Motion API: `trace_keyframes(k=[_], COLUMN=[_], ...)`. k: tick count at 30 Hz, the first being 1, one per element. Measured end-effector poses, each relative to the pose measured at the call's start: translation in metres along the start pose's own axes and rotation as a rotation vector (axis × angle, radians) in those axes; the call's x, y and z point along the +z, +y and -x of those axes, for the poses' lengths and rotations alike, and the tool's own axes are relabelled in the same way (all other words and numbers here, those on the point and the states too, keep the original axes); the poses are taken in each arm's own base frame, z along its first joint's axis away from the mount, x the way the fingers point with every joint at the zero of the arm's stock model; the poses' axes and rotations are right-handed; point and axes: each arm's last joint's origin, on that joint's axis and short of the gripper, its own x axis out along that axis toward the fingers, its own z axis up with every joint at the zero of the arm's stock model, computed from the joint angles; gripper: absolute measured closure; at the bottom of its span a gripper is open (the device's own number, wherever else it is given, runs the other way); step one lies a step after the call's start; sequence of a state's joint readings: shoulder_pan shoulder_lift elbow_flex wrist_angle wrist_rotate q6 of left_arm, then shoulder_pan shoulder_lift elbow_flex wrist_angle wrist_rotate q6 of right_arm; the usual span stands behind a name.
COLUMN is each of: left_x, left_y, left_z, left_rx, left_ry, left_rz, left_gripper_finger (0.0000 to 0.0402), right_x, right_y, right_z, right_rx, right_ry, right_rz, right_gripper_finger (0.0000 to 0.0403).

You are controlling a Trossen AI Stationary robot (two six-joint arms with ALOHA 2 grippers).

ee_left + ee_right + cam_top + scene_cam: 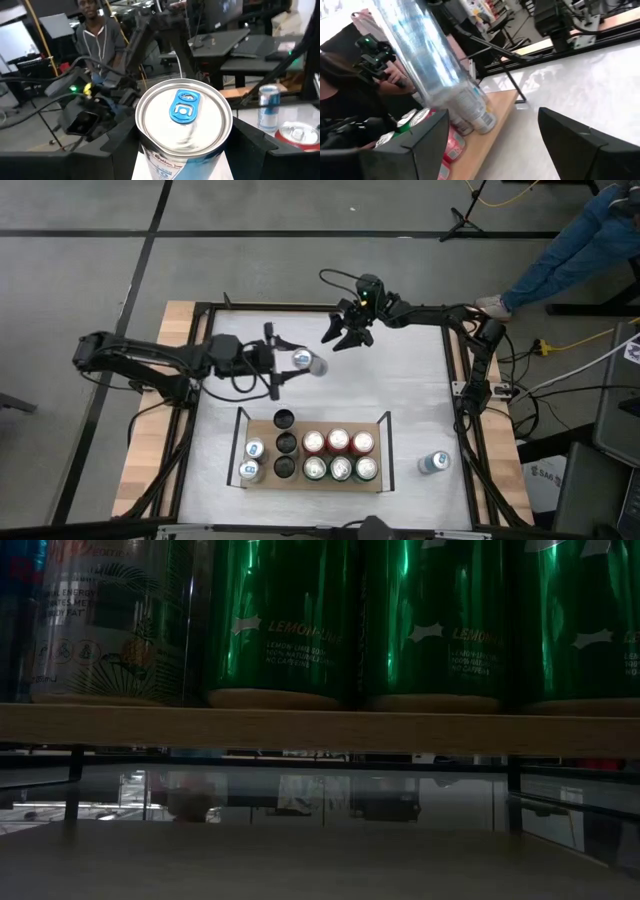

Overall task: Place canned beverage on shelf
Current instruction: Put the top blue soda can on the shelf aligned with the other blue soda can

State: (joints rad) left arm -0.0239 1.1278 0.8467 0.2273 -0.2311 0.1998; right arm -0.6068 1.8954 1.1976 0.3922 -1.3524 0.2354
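1. The shelf (262, 423) lies near the table's front edge; most slots are filled, with room left in its back row.
2. The left gripper (283, 362) grips a silver can (309, 363) by its sides, held above the table behind the shelf.
3. The can looks rigid but smooth and probably slippery; a mid-body hold seems safest.
4. The right gripper (345, 332) hangs open and empty, near the can.
5. The standing cans (338, 455) crowd any free slot; a spare can (434, 462) stands apart at the right.
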Motion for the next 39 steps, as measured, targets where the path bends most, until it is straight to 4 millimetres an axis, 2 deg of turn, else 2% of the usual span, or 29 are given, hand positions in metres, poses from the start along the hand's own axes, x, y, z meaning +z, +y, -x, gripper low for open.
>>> trace_keyframes(k=[9,17,25,39], left_x=[0.011,0.007,0.001,-0.001], left_y=[0.018,0.024,0.021,0.003], left_z=[0.041,0.069,0.075,0.086], left_rx=[0.040,0.054,0.038,0.055], left_ry=[0.054,0.150,0.227,0.278], left_rz=[0.076,0.156,0.196,0.234], left_gripper_finger=[0.0173,0.0173,0.0173,0.0173], right_x=[0.000,0.000,0.000,0.000], right_y=[-0.002,-0.002,-0.002,-0.002], right_z=[0.004,0.003,0.003,0.003], right_rx=[-0.029,-0.040,-0.052,-0.053], right_ry=[-0.008,-0.012,-0.014,-0.014], right_rz=[-0.001,0.003,0.001,0.002], right_gripper_finger=[0.0109,0.0109,0.0109,0.0109])
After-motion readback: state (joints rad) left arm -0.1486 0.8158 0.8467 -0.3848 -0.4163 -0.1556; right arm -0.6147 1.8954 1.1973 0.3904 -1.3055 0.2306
